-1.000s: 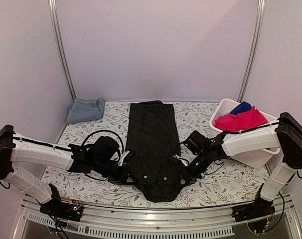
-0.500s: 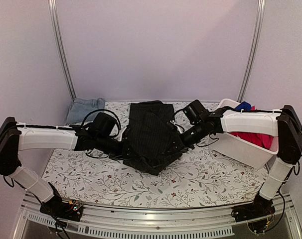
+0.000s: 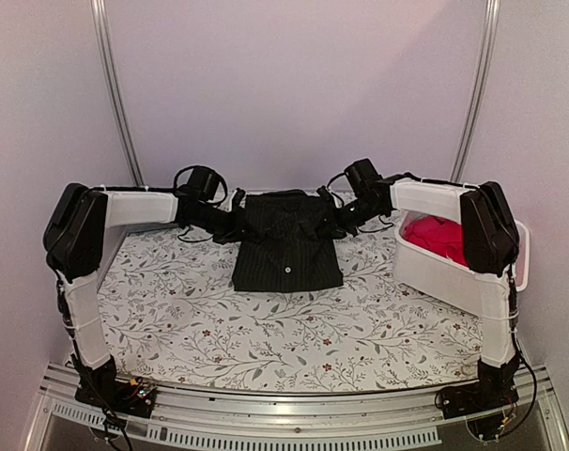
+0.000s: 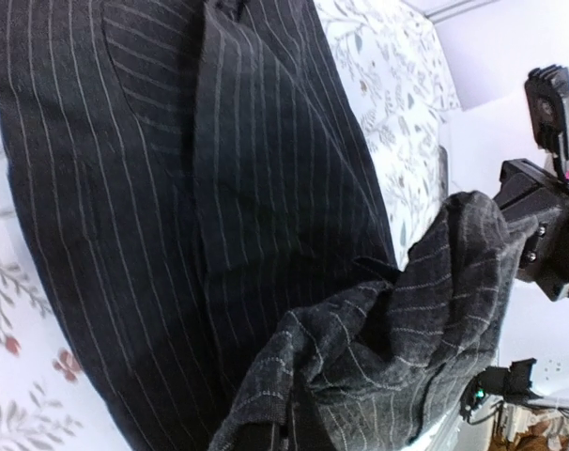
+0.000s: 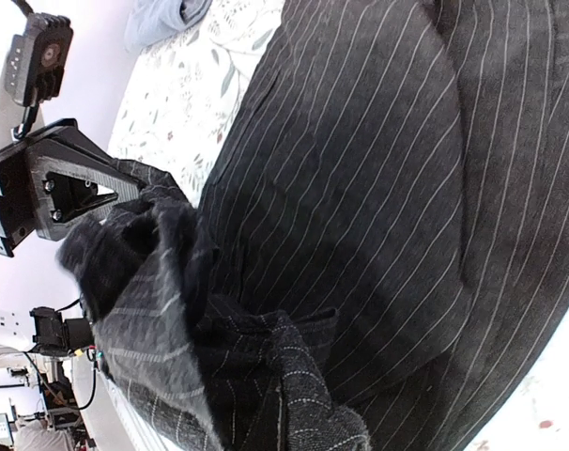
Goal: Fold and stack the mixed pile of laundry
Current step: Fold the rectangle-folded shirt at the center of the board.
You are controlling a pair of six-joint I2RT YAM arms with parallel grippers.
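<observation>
The black pinstriped shirt lies at the back middle of the table, folded over with its hem brought up to the collar end. My left gripper is shut on the shirt's hem corner at the left. My right gripper is shut on the hem corner at the right. In both wrist views the bunched pinstriped cloth hides the fingers. The red-pink cloth lies in the white bin. The light blue denim piece shows at the back left in the right wrist view. The royal blue cloth is hidden.
The floral table cover spreads in front of the shirt. The white bin stands at the right edge under my right arm. Metal frame posts rise at the back corners against the wall.
Both grippers have carried the shirt's near hem from the front of the table to the back, folding the shirt in half over itself. Both arms are now stretched far out.
</observation>
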